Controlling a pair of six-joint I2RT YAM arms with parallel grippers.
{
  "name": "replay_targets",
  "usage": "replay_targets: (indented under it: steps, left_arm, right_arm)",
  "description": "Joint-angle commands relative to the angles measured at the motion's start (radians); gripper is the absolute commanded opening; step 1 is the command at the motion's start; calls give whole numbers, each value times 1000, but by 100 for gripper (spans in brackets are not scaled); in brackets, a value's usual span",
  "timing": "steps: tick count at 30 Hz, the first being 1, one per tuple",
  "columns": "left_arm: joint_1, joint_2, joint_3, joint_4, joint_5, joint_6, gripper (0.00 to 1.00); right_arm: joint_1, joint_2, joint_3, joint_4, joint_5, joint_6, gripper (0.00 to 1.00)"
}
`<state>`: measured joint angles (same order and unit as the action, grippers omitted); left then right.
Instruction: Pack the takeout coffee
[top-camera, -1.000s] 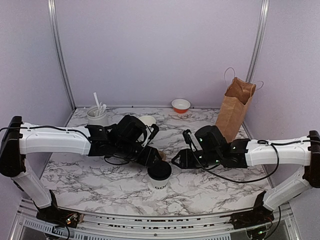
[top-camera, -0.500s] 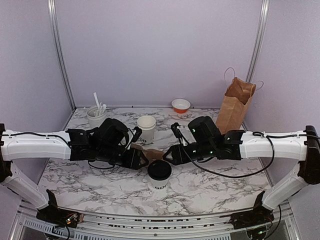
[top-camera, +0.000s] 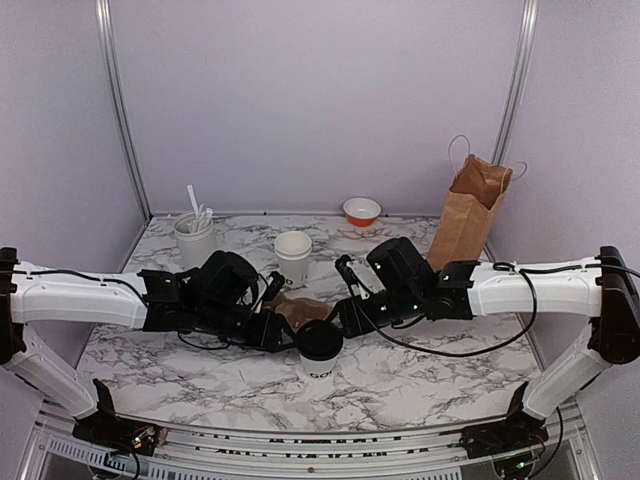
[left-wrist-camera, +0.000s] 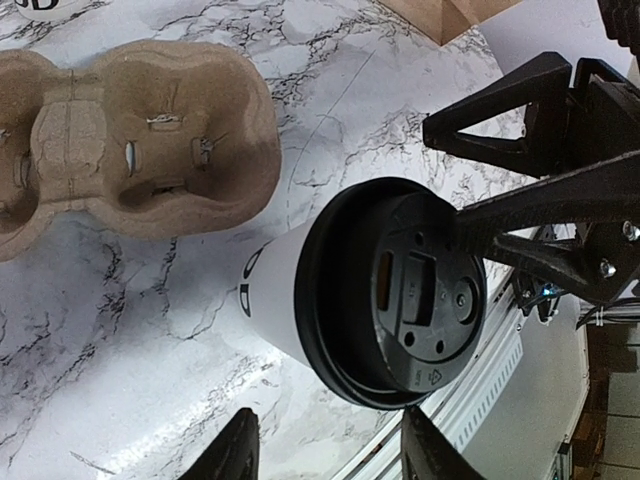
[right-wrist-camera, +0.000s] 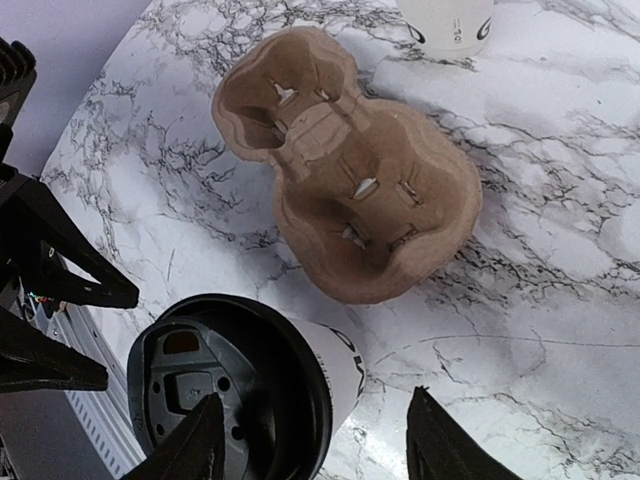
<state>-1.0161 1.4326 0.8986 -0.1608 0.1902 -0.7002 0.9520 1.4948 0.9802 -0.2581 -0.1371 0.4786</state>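
Top external view: the takeout coffee (top-camera: 319, 346) stands upright on the marble table (top-camera: 180, 375), nearest the arm bases, with its black lid on. The left gripper (left-wrist-camera: 330, 455) hangs just left of it and the right gripper (right-wrist-camera: 320, 445) just right, each with jaws spread and pinching nothing. Just behind the coffee lies a brown pulp cup carrier (top-camera: 298, 308). Farther behind stands a lidless white cup (top-camera: 293, 252). Far behind the coffee are a utensil holder (top-camera: 194, 238) to the left, an orange bowl (top-camera: 361, 210), and a paper bag (top-camera: 468, 215) to the right
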Motion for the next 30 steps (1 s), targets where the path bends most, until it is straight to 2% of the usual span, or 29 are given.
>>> replay_targets:
  steps: [1, 16, 20, 30]
  left_arm:
    - [1, 35, 15, 35, 26, -4, 49]
    - [1, 83, 22, 46, 17, 6, 48]
    - [1, 79, 41, 39, 31, 7, 48]
    - [-1, 87, 57, 35, 63, -14, 48]
  right_arm:
    - [9, 12, 10, -4, -8, 1, 59]
    - [31, 14, -25, 11, 3, 34, 57]
    - [39, 3, -41, 9, 26, 53, 53]
    - [72, -18, -46, -4, 120, 136, 50]
